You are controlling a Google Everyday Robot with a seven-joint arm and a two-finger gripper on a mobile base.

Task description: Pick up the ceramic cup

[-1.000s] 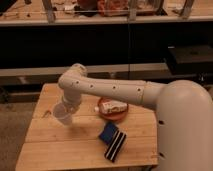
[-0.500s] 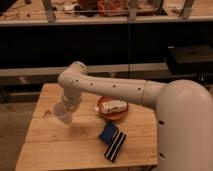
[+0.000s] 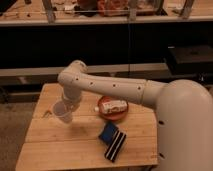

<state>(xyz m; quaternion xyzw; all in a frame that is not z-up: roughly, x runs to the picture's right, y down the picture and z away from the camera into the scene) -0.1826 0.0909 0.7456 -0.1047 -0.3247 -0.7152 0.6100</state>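
The claw (image 3: 65, 106) sits at the ceramic cup (image 3: 63, 113), tilted above the wooden table (image 3: 60, 145).

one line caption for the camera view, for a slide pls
Gripper at the tilted ceramic cup above the wooden table, left of an orange dish.

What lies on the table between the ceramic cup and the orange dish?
In the camera view, a small white object lies on the table between the ceramic cup and the orange dish. The tool is at the cup, at the arm's lower end.
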